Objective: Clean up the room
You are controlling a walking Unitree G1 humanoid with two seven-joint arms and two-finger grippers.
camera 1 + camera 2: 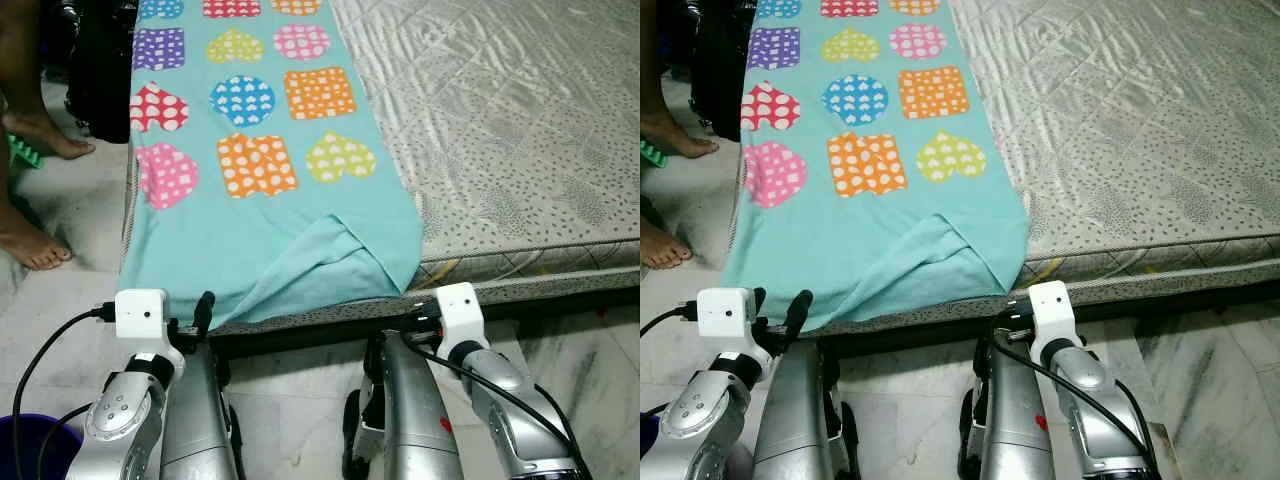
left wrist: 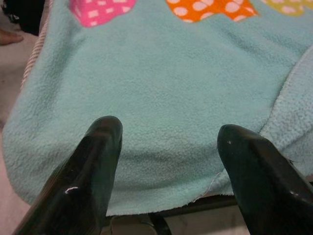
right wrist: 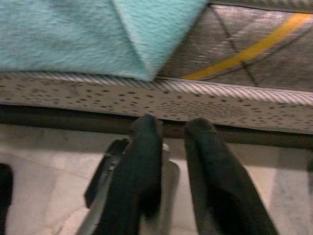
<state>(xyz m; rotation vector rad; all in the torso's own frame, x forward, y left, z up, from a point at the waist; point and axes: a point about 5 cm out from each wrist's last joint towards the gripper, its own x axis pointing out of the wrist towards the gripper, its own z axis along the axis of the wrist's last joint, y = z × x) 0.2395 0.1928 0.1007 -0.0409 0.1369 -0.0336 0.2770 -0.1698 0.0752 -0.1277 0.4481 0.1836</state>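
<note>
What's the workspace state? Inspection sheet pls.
Surface: mattress, grey quilted, on dark frame.
Job's things: blanket, teal with dotted shapes, over the bed's left side, near corner folded.
Clutter: purple bin on floor at left.
Grippers: left gripper open, at blanket's hanging edge; right gripper partly open, low by the frame, holding nothing.
Cables: black cable from left wrist camera.
Surroundings: marble floor; person's bare feet at left.

You have a teal fleece blanket (image 1: 262, 215) printed with bright polka-dot hearts and squares, spread flat along the left side of the bed. Its near right corner is folded over, and its near edge drapes over the mattress edge.
</note>
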